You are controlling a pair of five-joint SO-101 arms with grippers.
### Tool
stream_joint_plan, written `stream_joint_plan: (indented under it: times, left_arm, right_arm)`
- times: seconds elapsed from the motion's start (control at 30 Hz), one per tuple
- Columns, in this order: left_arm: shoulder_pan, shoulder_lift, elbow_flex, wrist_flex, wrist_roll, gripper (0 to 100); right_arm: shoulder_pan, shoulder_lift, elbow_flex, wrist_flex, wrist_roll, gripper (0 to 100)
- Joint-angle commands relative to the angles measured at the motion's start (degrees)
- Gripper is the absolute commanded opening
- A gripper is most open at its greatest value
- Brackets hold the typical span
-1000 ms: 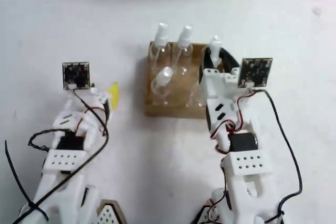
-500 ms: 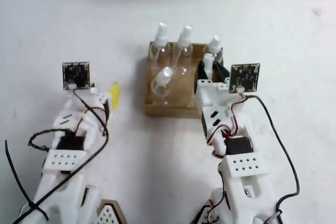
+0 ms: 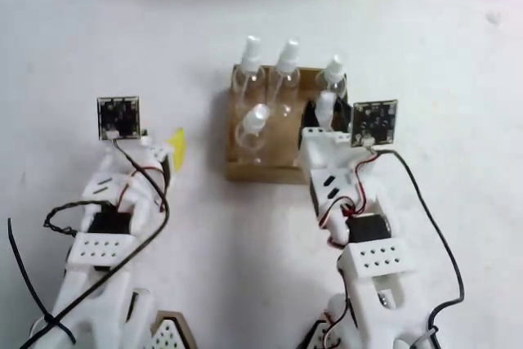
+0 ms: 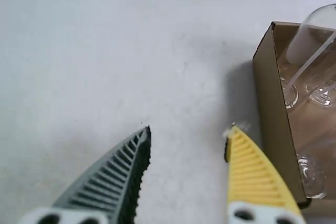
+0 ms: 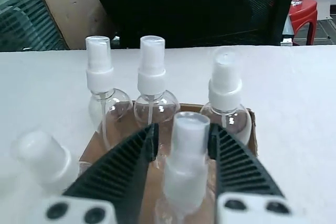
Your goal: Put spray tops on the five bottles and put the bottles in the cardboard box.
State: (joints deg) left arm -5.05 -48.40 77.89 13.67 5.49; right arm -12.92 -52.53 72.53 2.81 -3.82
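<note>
In the cardboard box (image 3: 265, 172), the right pincer (image 5: 183, 132) holds a bottle (image 5: 187, 157).

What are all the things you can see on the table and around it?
Free-standing bottles: four, clear with white spray tops, in the cardboard box.
Fifth bottle: one, clear with white spray top, held at the box.
Cardboard box: one, brown, mid-table.
Table: one, white.
Left gripper: one, grey and yellow, open over bare table beside the box.
Right gripper: one, black, shut on the fifth bottle's top.
</note>
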Motion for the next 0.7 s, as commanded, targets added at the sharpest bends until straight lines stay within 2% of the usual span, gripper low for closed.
stream_joint_plan:
  times: [0.0,0.2,0.43,0.57,0.67]
  left_arm:
    - [0.66,-0.84,-0.26,-1.23,-0.44,22]
    - [0.66,-0.84,-0.26,-1.23,-0.44,22]
    - [0.66,-0.84,-0.26,-1.14,-0.44,22]
    - [0.13,-1.10,-0.26,-1.05,-0.44,22]
    - [-1.63,-1.36,-1.41,-1.23,-0.35,22]
  right_arm:
    - [-3.30,-0.57,-0.70,-1.10,4.13,14.7]
    - [-2.24,-11.30,-1.41,2.42,7.12,14.9]
    - [2.15,-36.70,-13.89,25.27,7.47,14.5]
    - [2.68,-36.88,-20.13,32.57,8.35,14.4]
    - [3.21,-36.88,-26.64,38.90,13.01,12.2]
